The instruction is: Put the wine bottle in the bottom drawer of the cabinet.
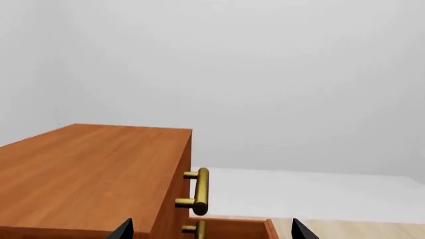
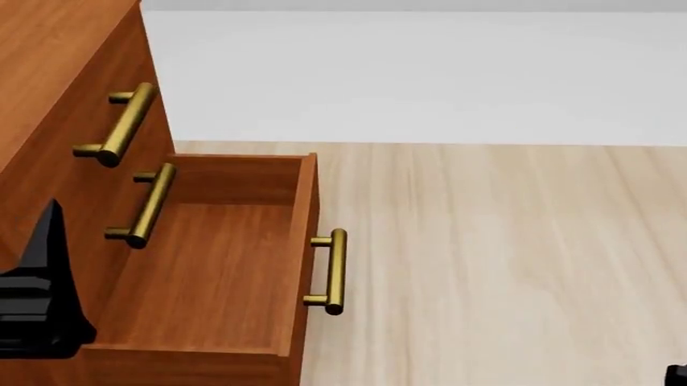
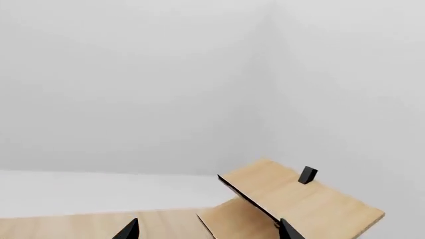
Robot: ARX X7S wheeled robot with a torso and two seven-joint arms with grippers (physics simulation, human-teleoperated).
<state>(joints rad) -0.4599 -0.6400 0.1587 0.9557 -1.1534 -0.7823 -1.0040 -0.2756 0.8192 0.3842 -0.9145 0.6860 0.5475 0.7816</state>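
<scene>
We are looking down at the cabinet [image 2: 54, 96] at nine o'clock, its bottom drawer [image 2: 215, 265] standing pulled out and bare inside. The wine bottle's black top is showing in our right wrist view. Our left pincer [image 1: 211, 232] is gaping wide, holding nothing; our right pincer [image 3: 207, 232] is likewise spread, facing a pale wooden rack [image 3: 299, 201].

- Lighting is bright, flat and even in all three views, typical sim render, no clear source direction.
- Barely any cast shadows; the open reddish-brown wooden bottom drawer [image 2: 204, 265] is only slightly darker inside.
- Soft highlights on the brass bar handles [image 2: 333, 272], no harsh glare.
- Everything's sharp, no blur or edge warping.
</scene>
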